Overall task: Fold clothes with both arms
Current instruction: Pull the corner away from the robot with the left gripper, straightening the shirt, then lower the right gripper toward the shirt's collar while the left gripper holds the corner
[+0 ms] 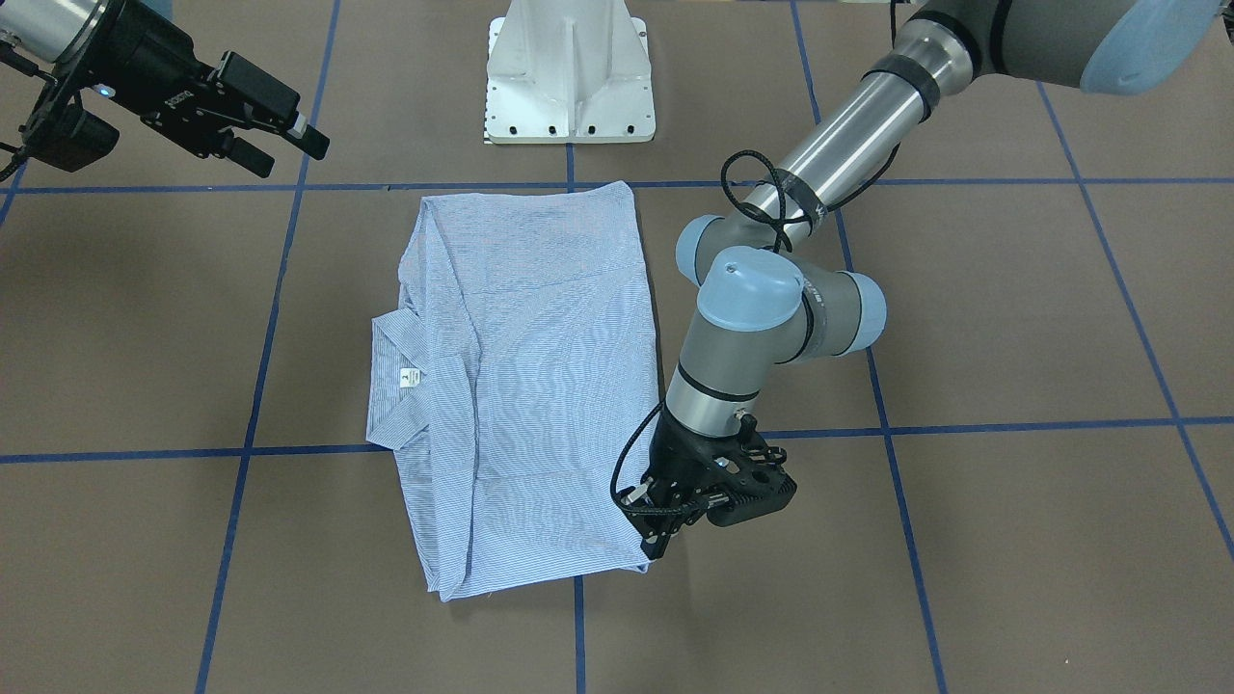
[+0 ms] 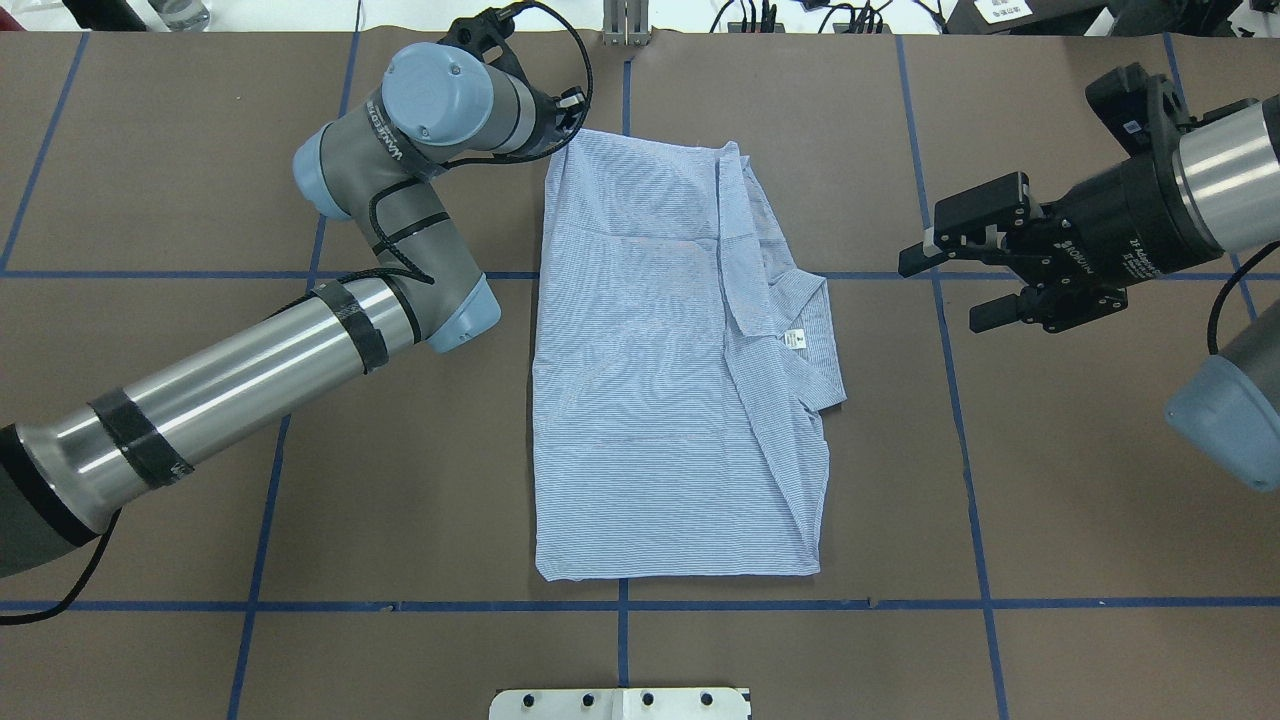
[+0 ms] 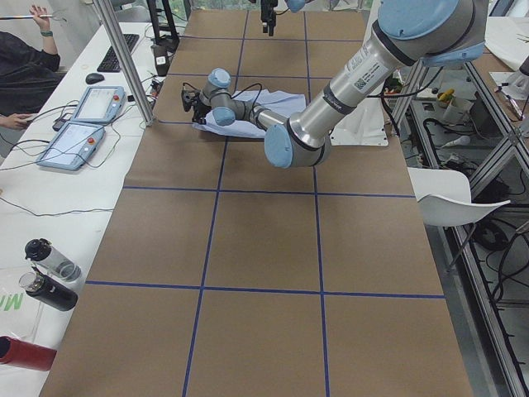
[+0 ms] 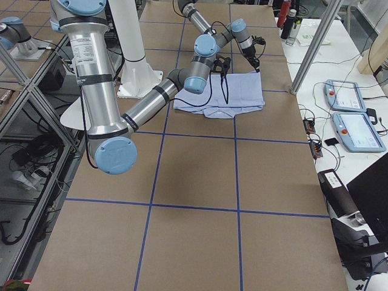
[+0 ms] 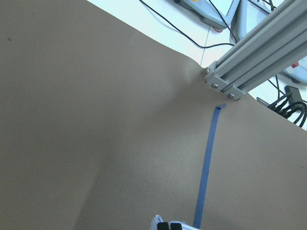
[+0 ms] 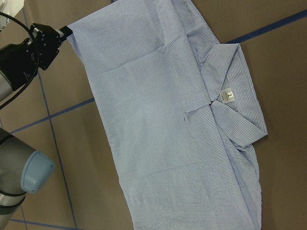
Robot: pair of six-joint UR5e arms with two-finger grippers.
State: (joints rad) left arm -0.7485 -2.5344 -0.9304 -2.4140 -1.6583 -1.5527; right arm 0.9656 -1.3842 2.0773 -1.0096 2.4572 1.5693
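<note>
The light blue-and-white striped shirt (image 2: 660, 380) lies flat on the brown table, folded into a tall rectangle. Its collar and white neck label (image 2: 796, 341) are on the robot's right side. It also shows in the front view (image 1: 540, 386) and the right wrist view (image 6: 168, 110). My left gripper (image 1: 658, 543) is at the shirt's far left corner, also seen from overhead (image 2: 570, 103). In the left wrist view its fingertips (image 5: 169, 225) are pressed together with a bit of striped cloth beside them. My right gripper (image 2: 945, 290) is open and empty, hovering right of the collar, apart from the shirt.
The white pedestal base (image 1: 571, 77) stands at the robot's edge of the table. Blue tape lines (image 2: 620, 605) grid the brown surface. An aluminium post (image 5: 254, 57) stands at the far table edge near my left gripper. Control tablets (image 3: 83, 124) and bottles (image 3: 50, 273) lie beyond that edge.
</note>
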